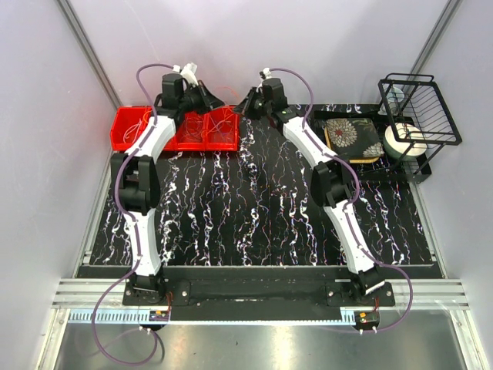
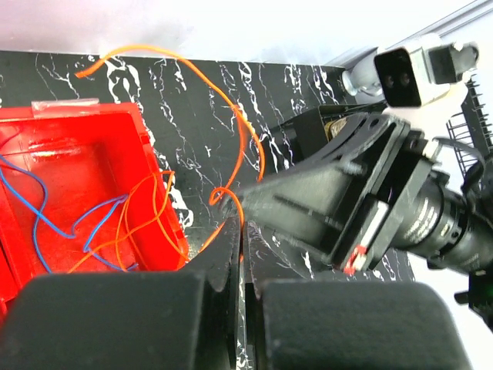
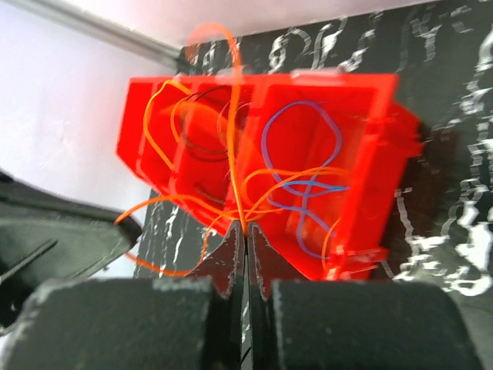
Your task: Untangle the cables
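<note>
Up close, my left gripper point(image 2: 237, 225) has its fingers pressed together on an orange cable point(image 2: 246, 127), which arcs up over the marbled table point(image 2: 154, 100) to a free end. My right gripper point(image 3: 246, 231) is likewise pinched tight on an orange cable, just in front of the red bin point(image 3: 370, 154); I cannot tell if it is the same one.

Past those fingertips, the bin's nearest compartment holds a blue cable point(image 3: 312, 185) looped among more orange cables. The middle compartment has orange loops and a thin dark wire point(image 3: 206, 153), and the farthest shows an orange loop.

Far off to the right, a black tray point(image 1: 377, 166) carries a flower-patterned square point(image 1: 353, 137), a white roll point(image 1: 406, 139) and a wire basket point(image 1: 407, 76).
</note>
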### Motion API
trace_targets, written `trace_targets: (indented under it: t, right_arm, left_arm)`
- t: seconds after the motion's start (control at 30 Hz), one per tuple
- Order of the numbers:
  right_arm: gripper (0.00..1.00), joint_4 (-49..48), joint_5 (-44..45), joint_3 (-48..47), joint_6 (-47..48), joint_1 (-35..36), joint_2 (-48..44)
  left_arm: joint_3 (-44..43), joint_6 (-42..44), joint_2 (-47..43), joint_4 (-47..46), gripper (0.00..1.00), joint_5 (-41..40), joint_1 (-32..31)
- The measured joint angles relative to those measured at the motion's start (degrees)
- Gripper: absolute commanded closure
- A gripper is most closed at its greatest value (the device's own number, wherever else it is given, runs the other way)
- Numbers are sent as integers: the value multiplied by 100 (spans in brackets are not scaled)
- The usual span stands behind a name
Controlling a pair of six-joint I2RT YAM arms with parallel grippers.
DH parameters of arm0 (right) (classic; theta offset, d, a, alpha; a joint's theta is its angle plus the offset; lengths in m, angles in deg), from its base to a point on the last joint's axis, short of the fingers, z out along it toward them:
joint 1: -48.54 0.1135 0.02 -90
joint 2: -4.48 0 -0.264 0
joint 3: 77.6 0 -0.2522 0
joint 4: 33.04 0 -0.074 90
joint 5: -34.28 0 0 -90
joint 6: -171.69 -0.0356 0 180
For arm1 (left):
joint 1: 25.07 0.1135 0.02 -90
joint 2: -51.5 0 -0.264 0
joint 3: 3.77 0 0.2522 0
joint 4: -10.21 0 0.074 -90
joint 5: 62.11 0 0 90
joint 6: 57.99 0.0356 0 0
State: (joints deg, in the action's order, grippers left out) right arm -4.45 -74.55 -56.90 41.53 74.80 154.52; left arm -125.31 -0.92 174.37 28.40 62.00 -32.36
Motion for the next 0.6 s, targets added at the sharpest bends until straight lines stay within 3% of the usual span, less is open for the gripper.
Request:
trace_targets:
  t: [0.43, 0.6]
  right_arm:
    - [100, -11, 190, 15, 42, -168, 26]
    - [100, -59, 184, 9, 22, -168, 133]
  left_arm:
    - [629, -210, 39, -63, 100, -118, 0]
    - [632, -247, 164, -50, 77, -170, 2]
